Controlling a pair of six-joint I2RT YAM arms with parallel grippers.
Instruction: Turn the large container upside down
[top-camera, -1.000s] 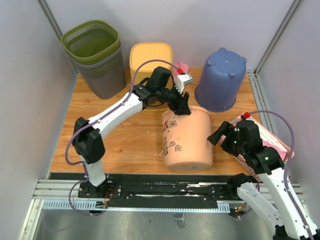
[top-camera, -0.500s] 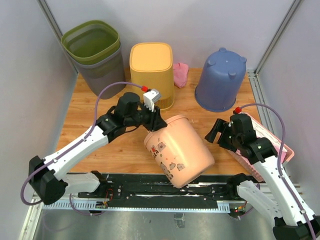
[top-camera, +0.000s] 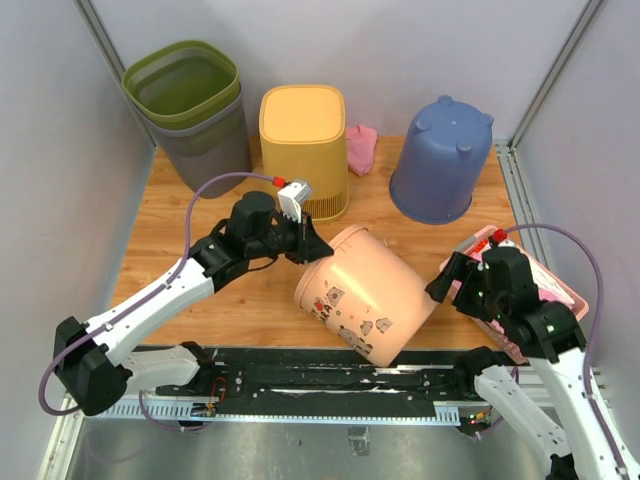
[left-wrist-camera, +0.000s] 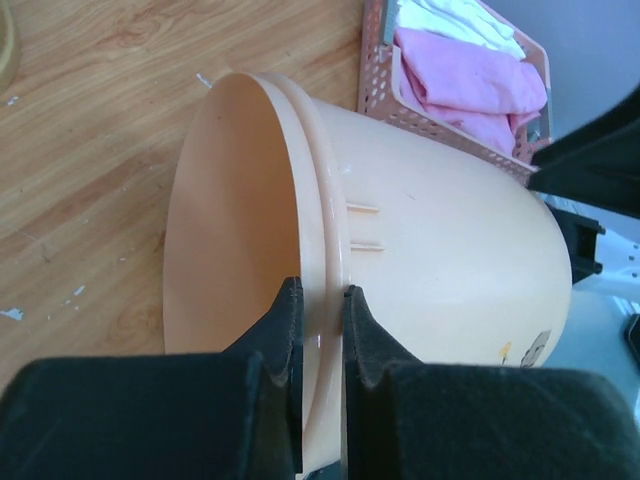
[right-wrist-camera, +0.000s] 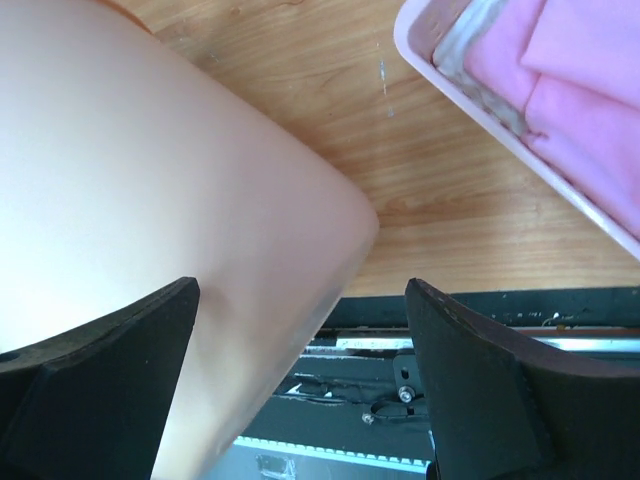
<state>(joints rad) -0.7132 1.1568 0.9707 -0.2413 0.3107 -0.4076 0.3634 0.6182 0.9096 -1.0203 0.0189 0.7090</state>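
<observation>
The large peach bucket (top-camera: 370, 295) is tipped onto its side. Its open mouth faces back-left and its base reaches over the table's front edge. My left gripper (top-camera: 305, 245) is shut on the bucket's rim, with one finger inside the mouth and one outside. The left wrist view shows the rim pinched in the left gripper (left-wrist-camera: 320, 290) and the bucket wall (left-wrist-camera: 440, 250) running off to the right. My right gripper (top-camera: 445, 280) is open, close beside the bucket's base end. In the right wrist view the bucket (right-wrist-camera: 150, 200) fills the left side, with the right gripper (right-wrist-camera: 300, 287) spread wide around its edge.
Stacked olive and grey bins (top-camera: 190, 110) stand at the back left. A yellow container (top-camera: 303, 145) and a pink cloth (top-camera: 360, 148) are at the back middle. An upturned blue bucket (top-camera: 440, 160) is at the back right. A pink basket of cloths (top-camera: 545, 285) lies at the right edge, and a black rail (top-camera: 300, 375) runs along the front.
The left arm has pulled the bucket's rim to the left and towards the front, turning the already tipped bucket. The right gripper has stayed beside the bucket's base.
</observation>
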